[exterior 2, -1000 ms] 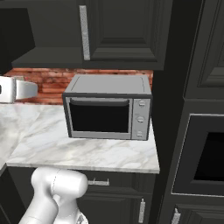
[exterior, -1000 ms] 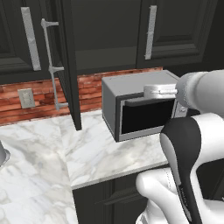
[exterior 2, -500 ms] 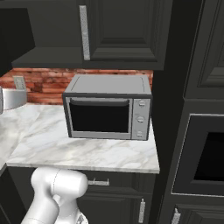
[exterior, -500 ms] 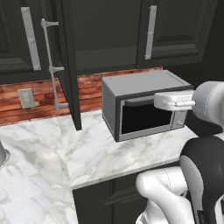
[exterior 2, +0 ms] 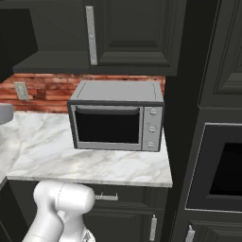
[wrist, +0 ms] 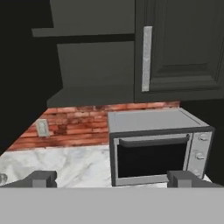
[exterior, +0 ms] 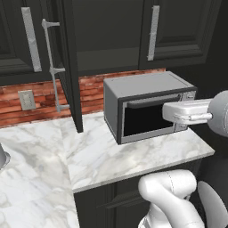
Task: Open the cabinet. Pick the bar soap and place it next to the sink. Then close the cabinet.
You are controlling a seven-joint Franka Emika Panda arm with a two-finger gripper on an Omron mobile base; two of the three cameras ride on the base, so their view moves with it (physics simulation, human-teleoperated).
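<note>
Hand view: gripper (wrist: pixel 113 179) spread wide, holding nothing, fingertips (wrist: pixel 42 178) far apart at the bottom corners, up in the air over counter (wrist: pixel 83 164). Aimed at microwave (wrist: pixel 158 146) and, up left of it, cabinet (wrist: pixel 87 65) standing open, with shelf (wrist: pixel 83 31) across a dark inside. Too dark to make out contents, so cannot tell where soap is. Black door (wrist: pixel 22 74) swung out at far left. Closed neighbour cabinet (wrist: pixel 183 43) with silver handle (wrist: pixel 147 59) just above microwave. Outlet (wrist: pixel 42 127) on brick wall (wrist: pixel 78 124), left of microwave. Left base view: door seen edge-on, sticking out toward camera over counter, with long bar handle (exterior: pixel 51 67) on its left face. Microwave shut, sitting on marble at the counter's right end, back near brick wall. White arm (exterior: pixel 191 111) reaching across in front of microwave's right side. Right base view: microwave just left of tall oven column (exterior 2: pixel 222 170), with open cabinet up left, dark inside.
</note>
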